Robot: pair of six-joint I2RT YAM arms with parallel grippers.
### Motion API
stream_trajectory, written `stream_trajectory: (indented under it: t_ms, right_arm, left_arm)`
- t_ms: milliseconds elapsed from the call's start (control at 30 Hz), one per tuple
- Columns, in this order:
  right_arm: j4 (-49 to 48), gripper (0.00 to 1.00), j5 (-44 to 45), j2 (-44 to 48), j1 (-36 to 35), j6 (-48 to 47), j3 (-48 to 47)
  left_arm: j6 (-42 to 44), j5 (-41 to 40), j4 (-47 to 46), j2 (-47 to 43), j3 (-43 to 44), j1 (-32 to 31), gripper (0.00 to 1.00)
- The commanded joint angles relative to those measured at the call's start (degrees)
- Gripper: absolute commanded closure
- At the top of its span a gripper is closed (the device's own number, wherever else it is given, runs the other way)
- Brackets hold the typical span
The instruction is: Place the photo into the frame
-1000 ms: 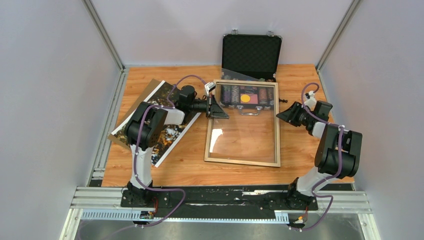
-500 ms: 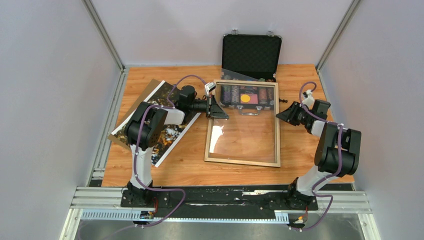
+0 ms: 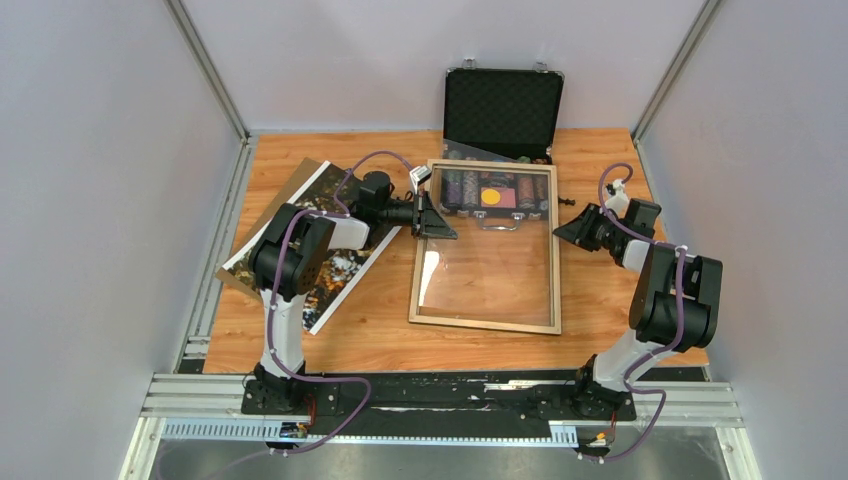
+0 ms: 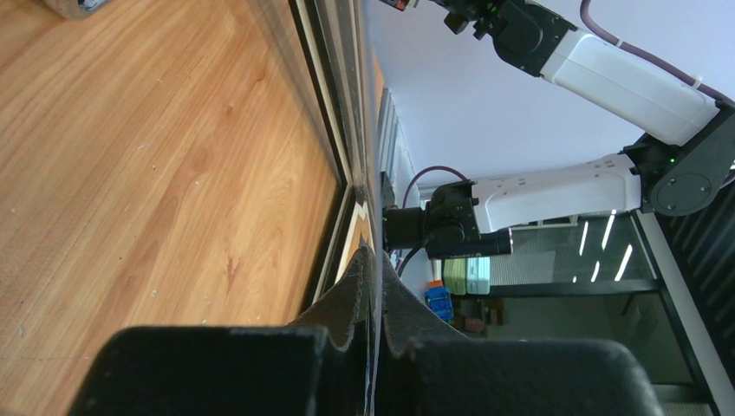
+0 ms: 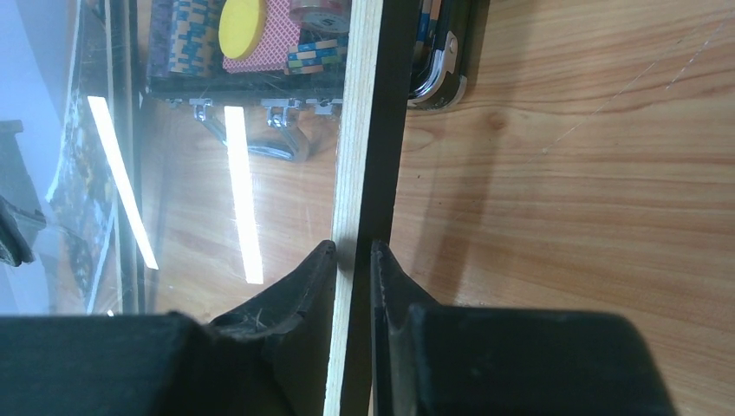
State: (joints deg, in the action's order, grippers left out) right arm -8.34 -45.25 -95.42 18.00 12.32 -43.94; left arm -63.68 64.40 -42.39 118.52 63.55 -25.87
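Observation:
The frame (image 3: 485, 323), light wood with a black side, lies in the middle of the table, its far end over the open chip case. A clear glossy sheet (image 3: 490, 260) sits in it, its far left part raised. My left gripper (image 3: 440, 222) is shut on the sheet's left edge; in the left wrist view the fingertips (image 4: 364, 269) pinch the thin clear edge. My right gripper (image 3: 562, 230) is part open around the frame's right rail (image 5: 364, 130), seen between its tips (image 5: 353, 251). The photo (image 3: 340, 272) lies face up at the left, partly under my left arm.
A brown backing panel (image 3: 303, 168) lies under the photo. The black chip case (image 3: 503, 110) stands open at the back, with its tray of chips (image 5: 260, 35) under the frame's far end. Grey walls close in both sides.
My right wrist has shifted very slightly. The frame, the sheet, the photo and my left arm stay where they were.

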Motion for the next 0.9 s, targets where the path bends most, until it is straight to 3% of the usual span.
stream_trajectory:
  t_ms: [0,567,867]
  right_arm:
    - [-0.48,0.82,-0.36,-0.03,-0.51,-1.24,-1.76]
    - [-0.5,0.83,-0.62,0.06,-0.6,-1.33,-1.84]
    - [-0.45,0.83,-0.54,0.14,-0.68,-1.42,-1.76]
  left_arm:
    - [2.05,0.97,-1.19,-0.25,2.16,-0.59,1.0]
    - [4.17,0.73,1.84,0.01,2.74,-0.59,1.0]
    - [1.02,0.1,-1.36,0.7,1.82,-0.59,1.0]
